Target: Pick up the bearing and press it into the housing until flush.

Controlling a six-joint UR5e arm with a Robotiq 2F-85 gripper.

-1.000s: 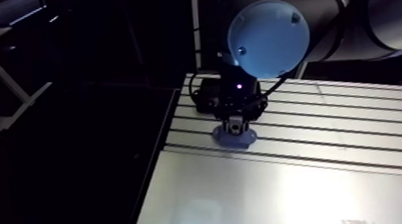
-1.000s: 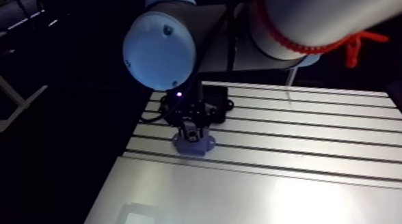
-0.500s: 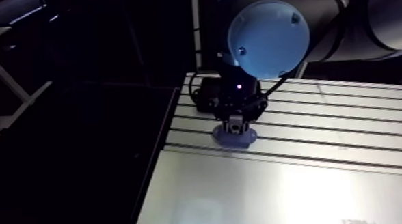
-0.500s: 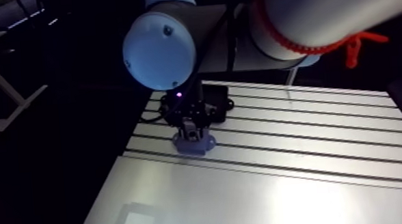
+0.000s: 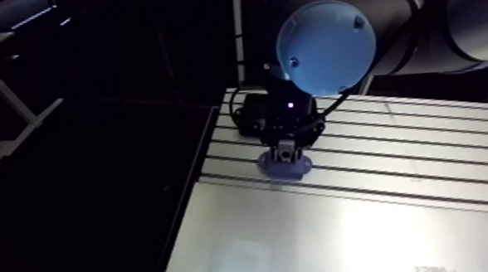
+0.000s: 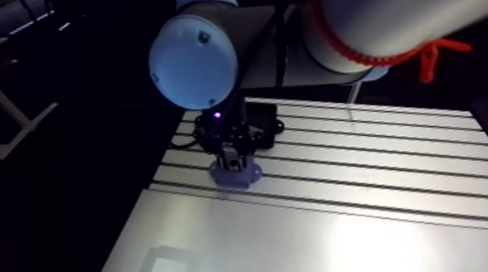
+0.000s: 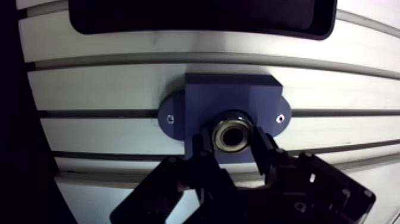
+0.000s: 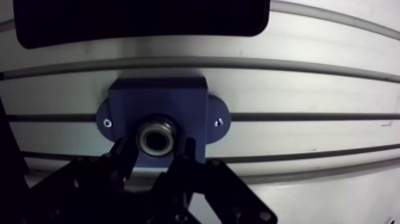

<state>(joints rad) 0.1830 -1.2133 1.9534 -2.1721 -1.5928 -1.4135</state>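
So the gripper (image 7: 233, 144) is down over the blue housing (image 7: 229, 95), which is sitting on the slotted table (image 7: 107, 77). Its two fingers (image 7: 205, 143) are clamped on either side of the bearing (image 7: 232, 133). The bearing itself sits in the housing's round bore, metal ring facing up at the wrist view.

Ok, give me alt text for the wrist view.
The pincer grips a metal bearing at the bore of a blue housing, which sits on the slotted aluminium table. A black rounded object lies beyond the housing.
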